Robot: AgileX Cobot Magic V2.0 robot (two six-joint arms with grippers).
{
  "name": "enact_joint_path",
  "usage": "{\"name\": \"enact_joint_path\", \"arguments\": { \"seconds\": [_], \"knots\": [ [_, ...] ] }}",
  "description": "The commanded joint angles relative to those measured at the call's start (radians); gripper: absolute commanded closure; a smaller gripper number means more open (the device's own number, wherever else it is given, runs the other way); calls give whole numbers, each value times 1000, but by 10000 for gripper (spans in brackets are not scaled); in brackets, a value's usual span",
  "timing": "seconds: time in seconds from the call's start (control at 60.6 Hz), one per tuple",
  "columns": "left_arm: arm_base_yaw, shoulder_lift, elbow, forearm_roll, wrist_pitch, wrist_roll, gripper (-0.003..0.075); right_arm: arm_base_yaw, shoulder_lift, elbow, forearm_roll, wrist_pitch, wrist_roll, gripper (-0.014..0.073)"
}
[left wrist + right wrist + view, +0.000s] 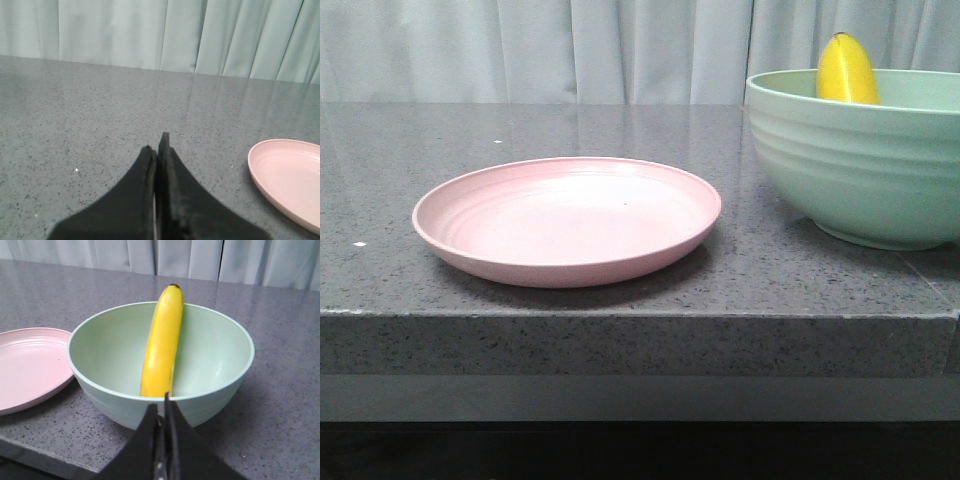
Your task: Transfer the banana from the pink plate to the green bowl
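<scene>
Nearest my lens, the right pincer [163,412] is clenched on nothing, as is the left pincer [156,150]. Banana [161,342] leans inside the green bowl [220,390]; pink plate [470,255] bare. I judge a careless retreat could clip the rim and tip it out.

**Banana in green bowl, pink plate bare**

Banana [161,347]: bright yellow, smooth, curved, dark tip at the upper end. It leans inside the green bowl [215,355], lower end down in the bowl, upper end resting against the rim and poking above it. In the front view only that top end [846,70] shows over the rim.

Green bowl [860,165]: pale mint, deep, ribbed bands outside, upright on the right side of the grey counter.

Pink plate [470,255]: pale pink, shallow, round, faint concentric ridges, raised rim. Lies flat left of the bowl, near it, not touching.
</scene>
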Motion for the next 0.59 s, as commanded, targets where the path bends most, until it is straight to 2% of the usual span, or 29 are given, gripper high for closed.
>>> {"name": "enact_joint_path", "arguments": {
  "seconds": [0.0, 0.165, 0.33, 0.363, 0.577],
  "knots": [
    [7, -35, 28, 4, -83, -1, 741, 0, 7, -27, 11, -86, -11, 653],
    [18, -41, 159, 6, -171, -1, 741, 0, 8, -27, 11, -82, -11, 653],
    [20, -41, 281, -16, -387, -1, 741, 0, 8, -27, 11, -83, -11, 653],
    [20, -41, 274, -26, -357, -1, 741, 0, 8, -27, 11, -83, -11, 653],
    [20, -41, 276, -28, -368, -1, 741, 0, 8, -27, 11, -83, -11, 653]
  ]
}}
